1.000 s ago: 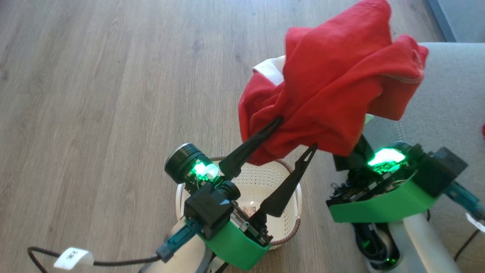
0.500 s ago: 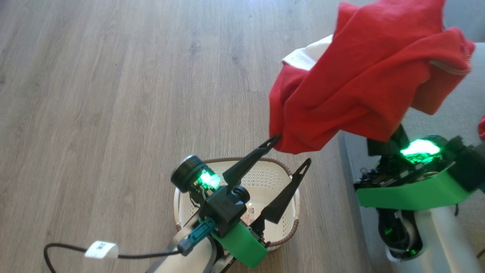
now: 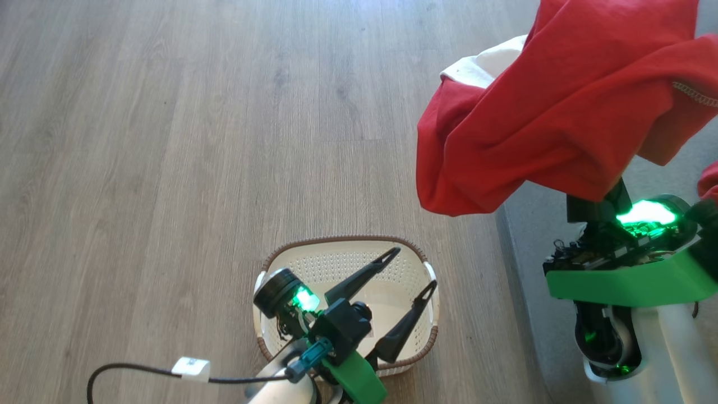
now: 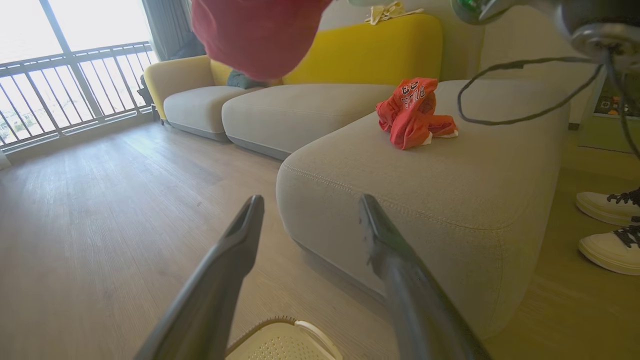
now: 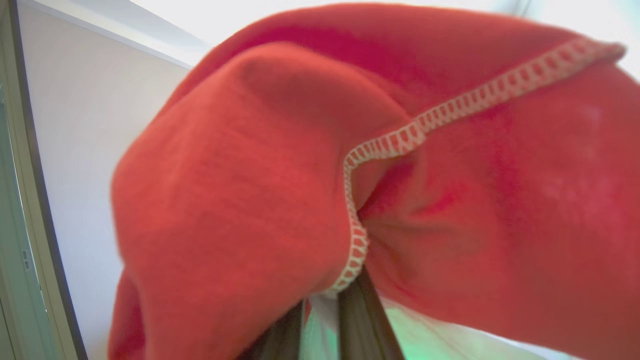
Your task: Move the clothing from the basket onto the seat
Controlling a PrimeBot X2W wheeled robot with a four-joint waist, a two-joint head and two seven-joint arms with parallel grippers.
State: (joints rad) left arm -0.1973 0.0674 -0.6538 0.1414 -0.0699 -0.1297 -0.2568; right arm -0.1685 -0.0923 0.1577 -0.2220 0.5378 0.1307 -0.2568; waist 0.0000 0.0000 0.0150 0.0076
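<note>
Two grippers: right gripper (image 5: pixel 325 320) pinches plain red fabric garment (image 3: pixel 561 112), aloft near edge of grey upholstered seat (image 4: pixel 425 170); left gripper (image 3: pixel 414 268), fingers spread, over cream perforated plastic basket (image 3: pixel 336 242).

Left tool (image 3: pixel 412 269) low, fingers (image 3: pixel 359 279) spread wide, right tool (image 5: pixel 322 305) high, clamped on clothing (image 3: pixel 561 112)

You have wood floor (image 3: pixel 168 140) carrying cream basket (image 3: pixel 331 261), just beside grey seat (image 4: pixel 425 175). On seat: crumpled red garment (image 4: pixel 410 112), lettering showing. Two pale shoes (image 4: pixel 607 250) on floor beside seat.
</note>
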